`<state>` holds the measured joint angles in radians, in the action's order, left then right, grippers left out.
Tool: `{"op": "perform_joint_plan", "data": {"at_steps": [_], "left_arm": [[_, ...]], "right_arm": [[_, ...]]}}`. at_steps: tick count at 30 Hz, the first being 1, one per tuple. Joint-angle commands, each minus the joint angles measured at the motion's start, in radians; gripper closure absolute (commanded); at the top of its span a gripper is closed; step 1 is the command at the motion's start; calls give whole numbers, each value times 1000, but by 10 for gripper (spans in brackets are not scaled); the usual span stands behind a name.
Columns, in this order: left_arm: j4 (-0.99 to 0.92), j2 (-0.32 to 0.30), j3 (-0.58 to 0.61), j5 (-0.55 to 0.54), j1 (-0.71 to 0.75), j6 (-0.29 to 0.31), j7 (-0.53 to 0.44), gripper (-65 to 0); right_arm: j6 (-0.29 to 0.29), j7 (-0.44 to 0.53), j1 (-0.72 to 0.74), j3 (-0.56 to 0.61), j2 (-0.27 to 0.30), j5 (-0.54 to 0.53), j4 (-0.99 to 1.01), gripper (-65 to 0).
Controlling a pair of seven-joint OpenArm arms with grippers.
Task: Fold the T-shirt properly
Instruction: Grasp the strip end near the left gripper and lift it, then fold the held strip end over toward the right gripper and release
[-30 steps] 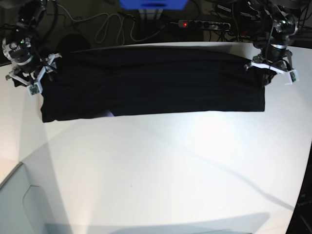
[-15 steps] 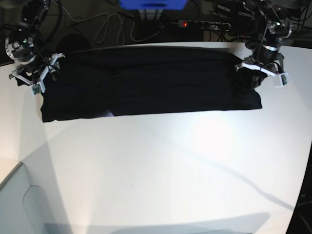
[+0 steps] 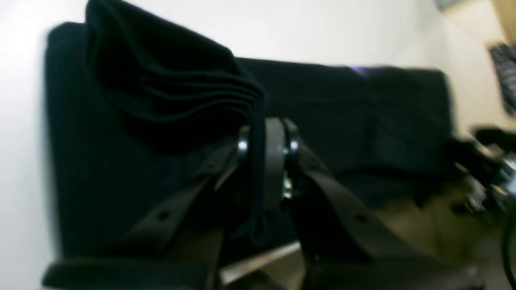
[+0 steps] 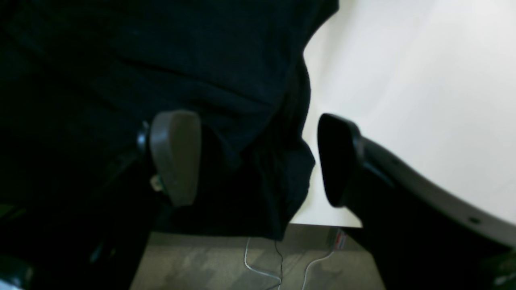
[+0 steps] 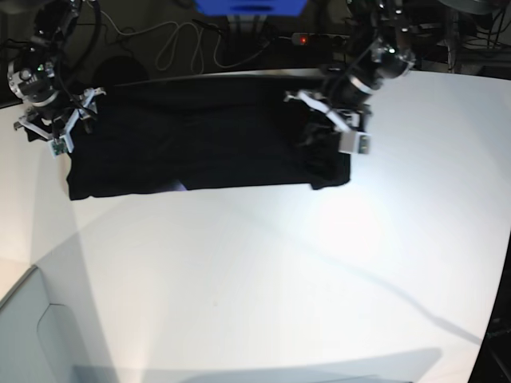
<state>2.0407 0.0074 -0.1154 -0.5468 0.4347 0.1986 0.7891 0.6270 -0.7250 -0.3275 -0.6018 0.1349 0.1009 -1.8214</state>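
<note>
The black T-shirt (image 5: 200,140) lies as a long folded band along the table's far side. My left gripper (image 5: 334,128) is shut on the band's right end and holds it lifted above the rest of the cloth. In the left wrist view the pinched fabric (image 3: 169,96) hangs in folds over the closed gripper (image 3: 268,145). My right gripper (image 5: 54,121) stands open at the left end. In the right wrist view the shirt's edge (image 4: 258,121) hangs between its spread fingers (image 4: 175,157). A purple speck of print (image 5: 180,187) peeks out at the front hem.
The white table (image 5: 279,279) stretches wide in front of the shirt. Behind its far edge lie a power strip (image 5: 323,38) and cables (image 5: 172,44). The right wrist view shows the table edge with floor and cables (image 4: 262,262) below.
My left gripper has travelled left along the band, carrying the shirt's right end with it, so the band is now shorter. The right gripper has stayed open at the left end.
</note>
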Motion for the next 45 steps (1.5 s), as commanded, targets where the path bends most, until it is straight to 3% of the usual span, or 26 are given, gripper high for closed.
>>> {"op": "perform_joint_plan", "data": {"at_steps": [1,5,10,16,26,33,45], "left_arm": [[16,-4,30,-19,-6,3,-21,0],[2,-4,145,-2,-32,3,-21,0],[-38,10,280,124,-66,3,-23,0],[-53,27,343,228,-99,3,-23,0],[-53,27,362,222,-170,3,-23,0],[-73,21,466,232,-211,3,-23,0],[-154,27,466,222,-251,3,-23,0]], "right_arm": [[23,17,0,-5,13,-8,-15,-434],[23,17,0,-5,13,-8,-15,-434],[23,17,-2,-5,13,-8,-15,-434],[23,14,-2,-5,13,-8,-16,-434],[23,11,-3,-5,13,-8,-19,-434],[23,9,-3,-5,13,-8,-19,-434],[23,9,-3,-5,18,-7,-21,-434]]}}
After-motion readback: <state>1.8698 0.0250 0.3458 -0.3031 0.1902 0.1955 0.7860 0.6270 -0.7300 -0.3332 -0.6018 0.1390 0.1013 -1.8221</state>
